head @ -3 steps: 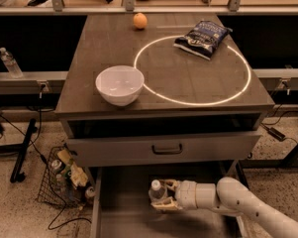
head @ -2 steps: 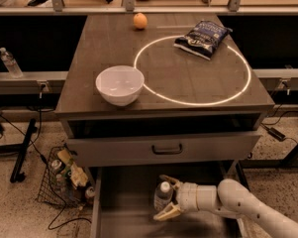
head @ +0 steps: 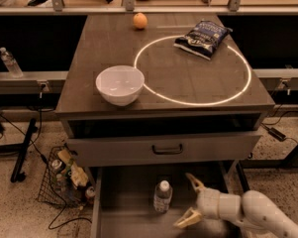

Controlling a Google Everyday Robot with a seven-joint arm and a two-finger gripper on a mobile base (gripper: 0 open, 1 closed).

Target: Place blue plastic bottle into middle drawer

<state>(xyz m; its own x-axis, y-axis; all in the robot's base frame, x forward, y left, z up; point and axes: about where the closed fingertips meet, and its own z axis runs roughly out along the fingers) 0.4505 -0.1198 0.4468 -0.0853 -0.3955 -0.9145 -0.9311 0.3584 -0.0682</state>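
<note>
Grey metal middle drawer (head: 128, 202) stands pulled out at 6 o'clock of the table (head: 104, 48). Blue plastic bottle (head: 163, 196) upright on the drawer floor, white cap up; label wording unreadable. Gripper (head: 184, 200) just at 3 o'clock of the bottle, jaws spread wide, clear of it. On the table: white bowl (head: 120, 85) at 9 o'clock of the glowing ring (head: 193, 103), just outside it. Dark chip bag (head: 202, 37) lies across the ring's 12 o'clock edge, print illegible. Orange (head: 140, 21) out at 10 o'clock.
</note>
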